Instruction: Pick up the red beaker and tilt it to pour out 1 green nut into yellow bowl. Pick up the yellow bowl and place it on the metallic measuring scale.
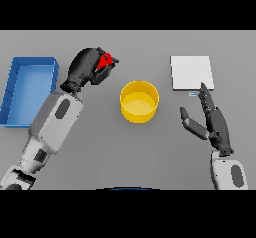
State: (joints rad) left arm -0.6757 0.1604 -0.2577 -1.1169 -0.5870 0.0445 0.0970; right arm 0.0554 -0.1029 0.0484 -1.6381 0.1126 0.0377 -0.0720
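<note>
Small red beaker (105,61), mostly hidden inside the left hand (87,71), whose dark fingers are curled round it; only a wedge of red shows at the hand's inner side, so the beaker's long axis cannot be read with certainty, though the exposed part points toward the middle of the table. No green nut is visible, either in the beaker or elsewhere.

Round yellow bowl (139,101), upright at the table's centre, its interior apparently empty. It lies to the right of the held beaker and nearer the robot, near but clearly apart; the pour therefore appears not yet done, and the beaker would need to be carried over the rim before tilting further.

Flat pale square plate of the metallic measuring scale (191,72), right of the bowl and farther back. The right hand (212,121) rests just in front of it with fingers straight and thumb spread, holding nothing, one fingertip close to the scale's near edge. This hand is judged better placed for the later bowl transfer.

Shallow blue rectangular tray (30,89), at the far left, beside the left forearm.
</note>
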